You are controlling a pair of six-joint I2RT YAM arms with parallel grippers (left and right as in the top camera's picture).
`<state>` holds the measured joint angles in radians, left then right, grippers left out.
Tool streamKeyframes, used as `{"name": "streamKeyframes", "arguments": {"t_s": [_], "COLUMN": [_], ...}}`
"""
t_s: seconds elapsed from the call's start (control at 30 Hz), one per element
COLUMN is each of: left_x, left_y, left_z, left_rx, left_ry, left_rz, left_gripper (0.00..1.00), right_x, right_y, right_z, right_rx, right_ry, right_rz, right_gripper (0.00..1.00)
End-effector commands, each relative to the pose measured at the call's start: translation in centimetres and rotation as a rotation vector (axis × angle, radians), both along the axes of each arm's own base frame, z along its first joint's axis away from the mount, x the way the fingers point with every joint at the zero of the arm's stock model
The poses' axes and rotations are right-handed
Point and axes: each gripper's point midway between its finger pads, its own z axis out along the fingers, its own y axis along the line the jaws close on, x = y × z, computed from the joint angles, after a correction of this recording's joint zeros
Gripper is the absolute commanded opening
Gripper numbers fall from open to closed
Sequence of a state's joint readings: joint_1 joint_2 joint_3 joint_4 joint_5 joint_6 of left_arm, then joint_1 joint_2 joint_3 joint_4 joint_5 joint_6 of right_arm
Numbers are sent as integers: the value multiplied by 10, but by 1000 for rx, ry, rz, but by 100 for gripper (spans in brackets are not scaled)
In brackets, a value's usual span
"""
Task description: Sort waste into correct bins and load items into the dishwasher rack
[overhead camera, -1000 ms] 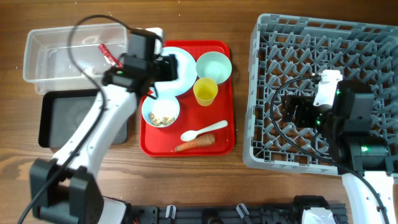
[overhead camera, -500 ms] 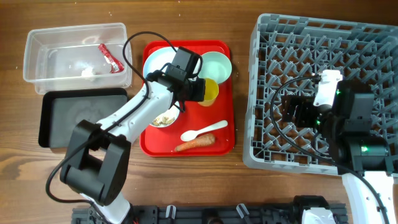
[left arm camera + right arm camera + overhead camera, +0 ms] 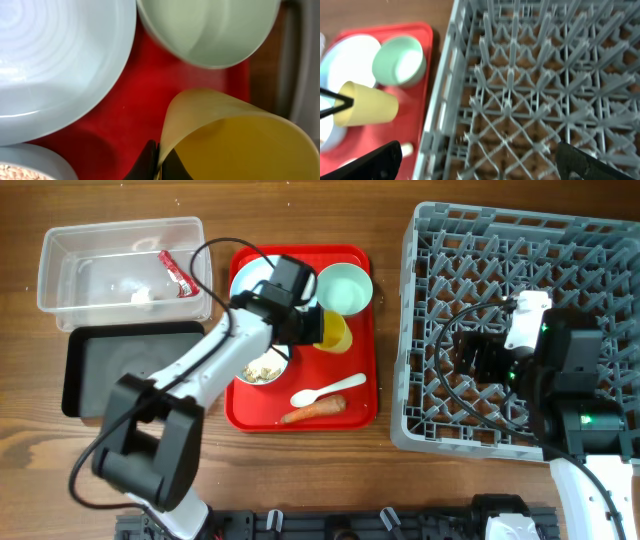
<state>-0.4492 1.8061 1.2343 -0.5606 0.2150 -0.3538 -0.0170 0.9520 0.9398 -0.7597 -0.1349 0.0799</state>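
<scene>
My left gripper [image 3: 310,328] is shut on the rim of the small yellow cup [image 3: 336,331], one finger inside and one outside. The left wrist view shows the pinch [image 3: 159,164] on the cup [image 3: 235,140]. In the right wrist view the cup [image 3: 367,105] leans over on the red tray [image 3: 355,412]. Around it are the pale blue plate [image 3: 250,278], a mint bowl [image 3: 345,287], a bowl of crumbs [image 3: 262,368], the white spoon [image 3: 327,390] and the carrot [image 3: 312,411]. My right gripper [image 3: 478,356] hangs open over the grey dishwasher rack [image 3: 530,240], nothing between its fingers [image 3: 375,162].
The clear bin [image 3: 60,250] at the back left holds a red wrapper [image 3: 175,270] and a white scrap [image 3: 143,297]. The black bin [image 3: 85,370] lies in front of it. The rack's upright pegs [image 3: 535,75] stand right under the right gripper.
The left arm swung from the plate's left side to the yellow cup and its jaws shut on the cup's rim. The cup now leans. The right arm has not moved.
</scene>
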Motion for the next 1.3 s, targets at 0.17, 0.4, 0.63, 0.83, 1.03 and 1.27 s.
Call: {"name": "streamKeyframes", "arguments": {"t_s": [0.17,0.4,0.63,0.83,1.03,1.27], "left_x": [-14,-33,-38,-37,-43,-41], "left_y": [-30,-37,-50,-65,-73,-73], "left_z": [133,155,158,159,158,156], "left_rx": [-816,-948,-954,-937,-933,-923], "left_ry": [101,168,200,205,230,231], "left_rz": [-226,-322,-328,-309,-312,-290], "left_gripper": [4,4,4,4,4,4], "right_x": [28,23,19,12,15,12], "right_y": [74,123,138,154,157,157], "right_z": [25,29,32,41,48,44], "right_rx": [284,526,665,685,719,732], "right_ry": [-105,-120,-122,-148,-137,-107], "right_rz": [377,730,863,948,930,919], "right_gripper": [100,100,100,100,97,88]}}
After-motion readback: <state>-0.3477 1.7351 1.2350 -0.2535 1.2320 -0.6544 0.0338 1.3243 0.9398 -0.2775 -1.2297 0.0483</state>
